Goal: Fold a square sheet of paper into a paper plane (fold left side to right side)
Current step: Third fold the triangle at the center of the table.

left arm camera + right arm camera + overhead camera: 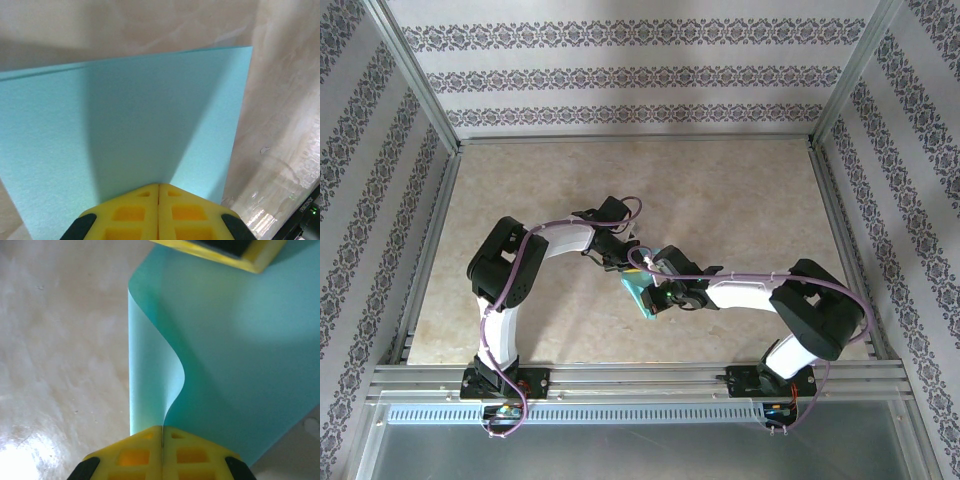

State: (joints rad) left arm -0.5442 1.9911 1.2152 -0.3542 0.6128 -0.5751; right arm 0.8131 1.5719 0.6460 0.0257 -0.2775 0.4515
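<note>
In the left wrist view, our left gripper (pixel 158 186) has its yellow, pocketed fingers pressed together on the near edge of the square sheet of paper (pixel 150 115). The sheet is thin, matte, plain teal-blue, and runs flat away from the tips to a straight far edge and a sharp corner. Our right gripper (pixel 162 429) is likewise closed, pinching an edge that curls in a soft S into the seam. White lettering on a black part (pixel 306 210) is too small for us to read. From above, the sheet lies under both grippers on the middle of the glossy, marble-patterned table (pixel 740 200). Beyond stands striped ornamental wallpaper (pixel 640 75).
</note>
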